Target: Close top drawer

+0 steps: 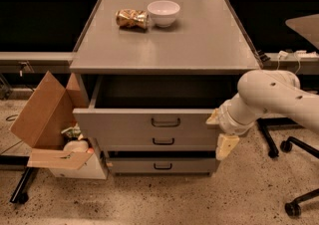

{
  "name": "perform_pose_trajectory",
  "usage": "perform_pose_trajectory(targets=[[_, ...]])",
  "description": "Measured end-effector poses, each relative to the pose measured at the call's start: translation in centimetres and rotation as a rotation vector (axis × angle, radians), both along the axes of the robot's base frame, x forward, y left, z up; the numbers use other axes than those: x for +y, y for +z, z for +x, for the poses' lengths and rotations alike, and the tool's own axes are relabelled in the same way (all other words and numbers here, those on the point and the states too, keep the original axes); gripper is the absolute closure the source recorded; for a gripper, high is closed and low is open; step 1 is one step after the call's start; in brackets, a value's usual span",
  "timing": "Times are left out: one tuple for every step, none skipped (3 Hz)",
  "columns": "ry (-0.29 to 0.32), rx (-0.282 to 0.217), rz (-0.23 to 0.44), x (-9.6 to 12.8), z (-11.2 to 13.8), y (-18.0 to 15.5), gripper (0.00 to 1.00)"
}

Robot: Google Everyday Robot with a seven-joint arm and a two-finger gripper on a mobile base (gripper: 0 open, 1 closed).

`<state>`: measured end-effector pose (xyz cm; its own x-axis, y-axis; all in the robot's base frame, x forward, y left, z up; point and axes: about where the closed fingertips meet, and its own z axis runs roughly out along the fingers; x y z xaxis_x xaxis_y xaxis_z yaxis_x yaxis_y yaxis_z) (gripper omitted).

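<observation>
At the far left, an open cardboard box (42, 112) tipped against the cabinet's side, out of the line of any drawer travel. Next along, the top drawer (124, 119), standing part-way out from under the counter (209, 50), dark well exposed behind a flat grey front panel. At the panel's centre, a small dark wire handle (165, 122); underneath, two shallower drawers (163, 154). Up on the counter, toward the back, a crushed can (132, 19) just beside a white bowl (163, 12), neither part of the job. At the drawer's right front corner, the gripper (221, 132), against or just beside the end of the panel, carried on a white arm (269, 94) reaching in from the right; clenched or released, cannot tell. Judged to be stiff sheet metal, fairly heavy yet riding on slides, so likely to roll under steady pressure without flexing. No real need to grasp: better to push flat on the front panel, closer to the handle than the corner, to avoid skewing the drawer on its runners. Worth easing off near the end to spare a slam.
</observation>
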<state>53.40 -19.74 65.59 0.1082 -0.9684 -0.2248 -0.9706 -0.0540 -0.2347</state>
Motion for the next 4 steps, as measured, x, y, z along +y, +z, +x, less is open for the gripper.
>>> perform_pose_trajectory(targets=[[-0.002, -0.003, 0.001, 0.0, 0.1, -0.1, 0.0], [-0.017, 0.019, 0.012, 0.3, 2.9, -1.8, 0.0], [0.006, 0.015, 0.044, 1.0, 3.7, -1.9, 0.0], [0.091, -0.027, 0.089, 1.3, 0.3, 1.4, 0.0]])
